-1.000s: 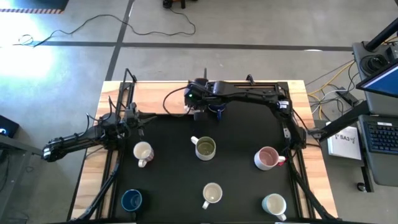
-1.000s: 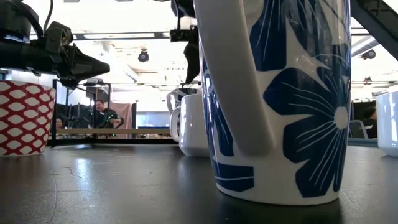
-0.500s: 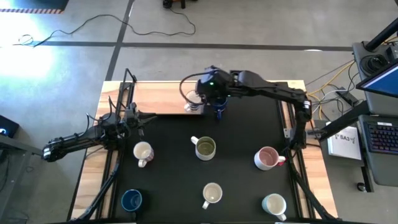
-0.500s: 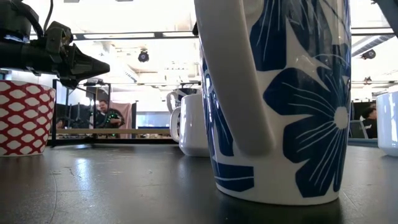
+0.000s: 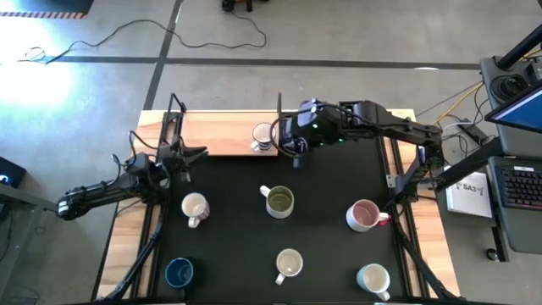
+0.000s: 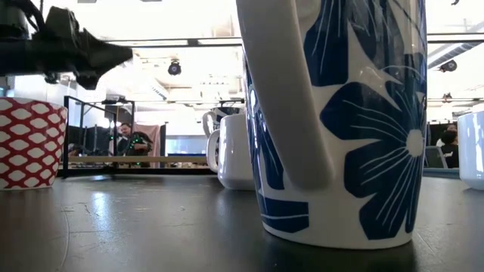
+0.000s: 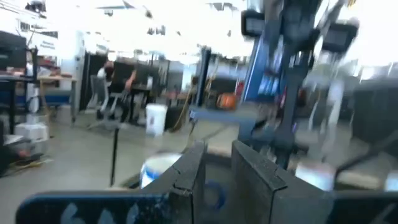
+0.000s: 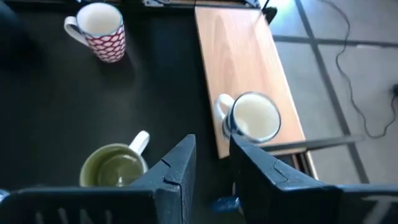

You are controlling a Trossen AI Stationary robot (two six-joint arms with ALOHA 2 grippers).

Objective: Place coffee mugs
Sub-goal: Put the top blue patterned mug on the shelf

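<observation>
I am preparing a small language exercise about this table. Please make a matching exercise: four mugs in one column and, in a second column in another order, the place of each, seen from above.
Column A
1. pink mug
2. dark blue mug
3. olive-green mug
4. white mug with dark print

Column B
a. middle of the black mat
b. on the wooden board at the far edge
c. right side of the mat
d. near left corner of the mat

Pairs: 1-c, 2-d, 3-a, 4-b

Two dark, slender jointed arms: the left arm (image 5: pixel 102 193) at frame left, the right arm (image 5: pixel 381 129) upper right, black cables looped along both.
</observation>
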